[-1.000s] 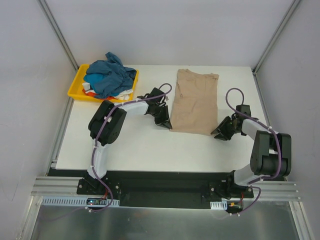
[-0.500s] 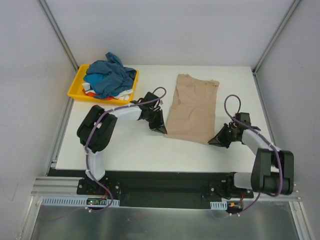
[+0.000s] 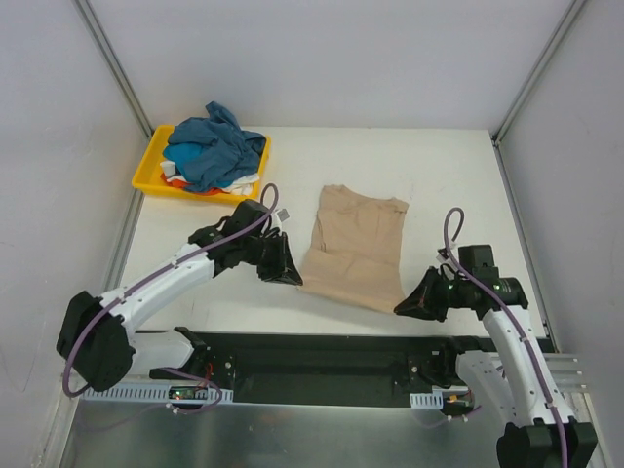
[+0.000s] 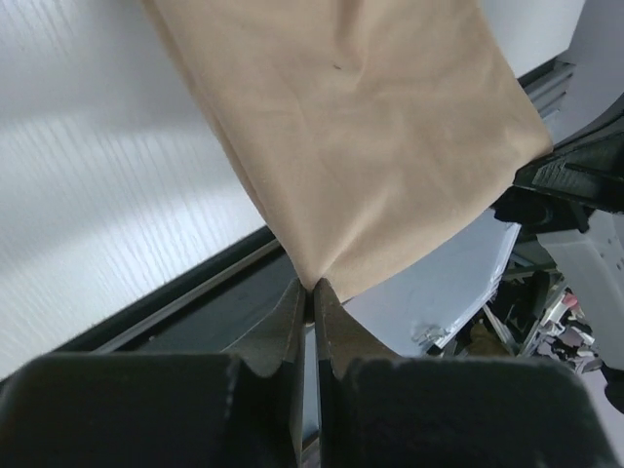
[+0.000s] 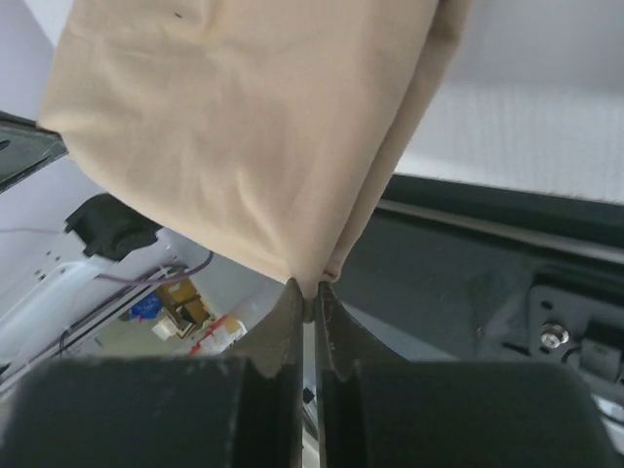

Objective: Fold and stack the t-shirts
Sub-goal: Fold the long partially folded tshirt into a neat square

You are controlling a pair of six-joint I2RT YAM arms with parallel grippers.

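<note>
Far left corner of the table [image 3: 448, 175]: blocked by the yellow tray [image 3: 148, 168], heaped with t-shirts [image 3: 210, 151]. Middle, toward the near edge: the beige t-shirt [image 3: 356, 244] spans between the left gripper [image 3: 295, 281] and the right gripper [image 3: 400, 309], both clamped on its near corners; no passage between them. The left arm [image 3: 171, 278] crosses the near left corner. Far edge and far right corner: bare, open to approach.
</note>
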